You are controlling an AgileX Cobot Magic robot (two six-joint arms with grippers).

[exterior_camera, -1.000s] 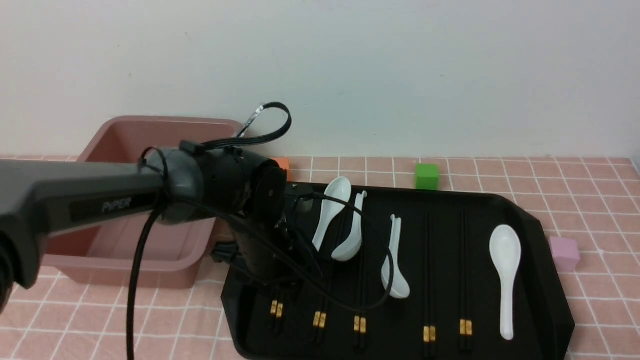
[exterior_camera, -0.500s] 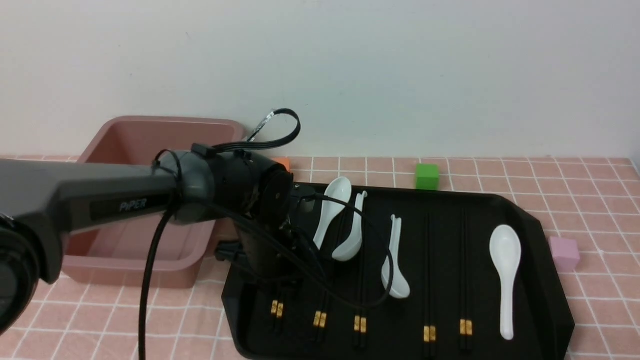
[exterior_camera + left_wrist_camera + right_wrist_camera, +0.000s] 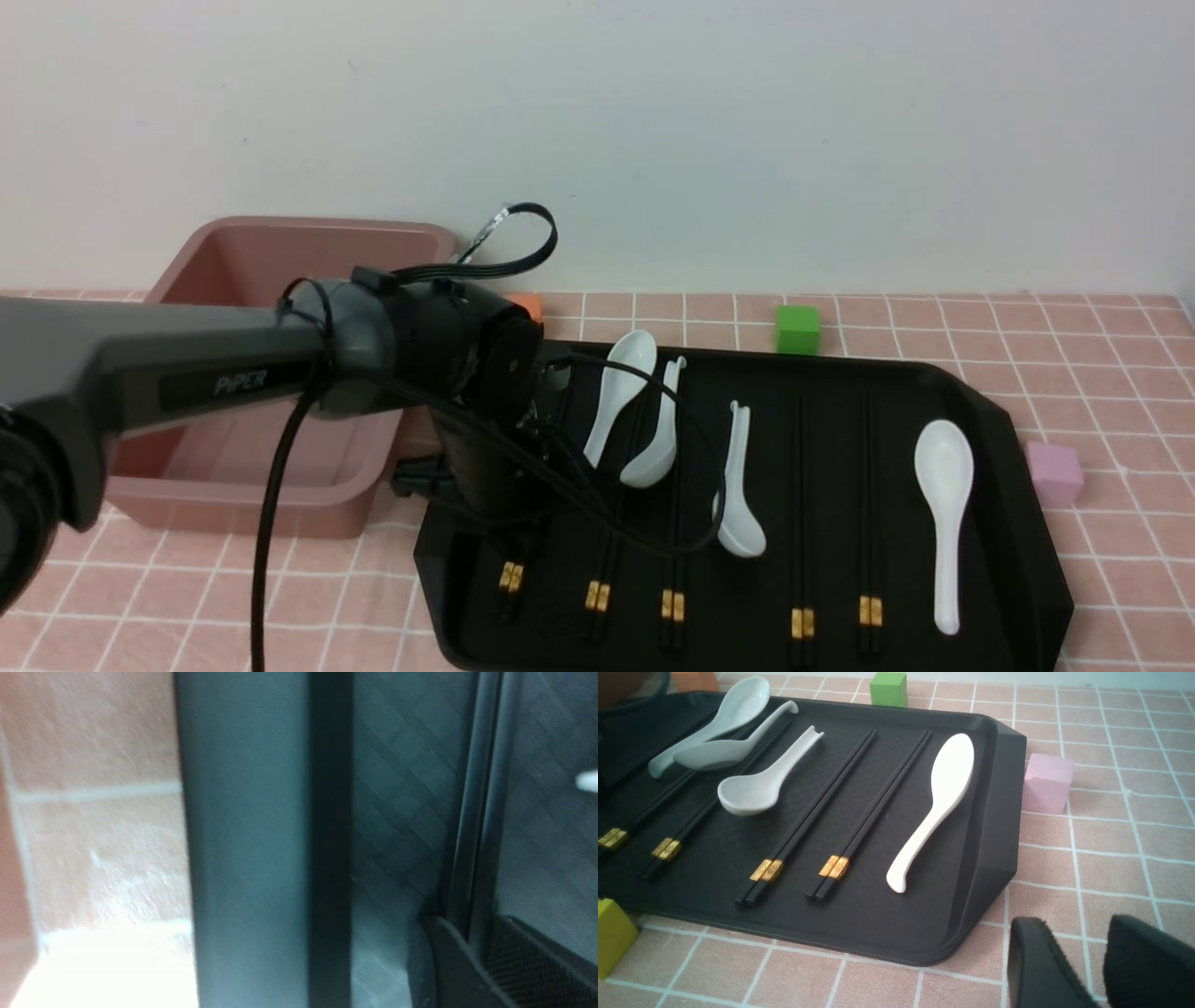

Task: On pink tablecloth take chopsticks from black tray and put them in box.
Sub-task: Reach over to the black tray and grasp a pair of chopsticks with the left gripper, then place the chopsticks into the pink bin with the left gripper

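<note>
Left of the black tray (image 3: 990,523) sat the dusty-pink bin (image 3: 252,511); past it the left arm reached rightward, bent down, its gripper (image 3: 481,952) clamped on the leftmost chopstick pair (image 3: 481,835), still lying in the tray.

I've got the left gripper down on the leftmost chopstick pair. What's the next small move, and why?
Probably lift the left gripper gently now: its fingers straddle the black chopsticks, which lie side by side between them, still within the black tray.
</note>
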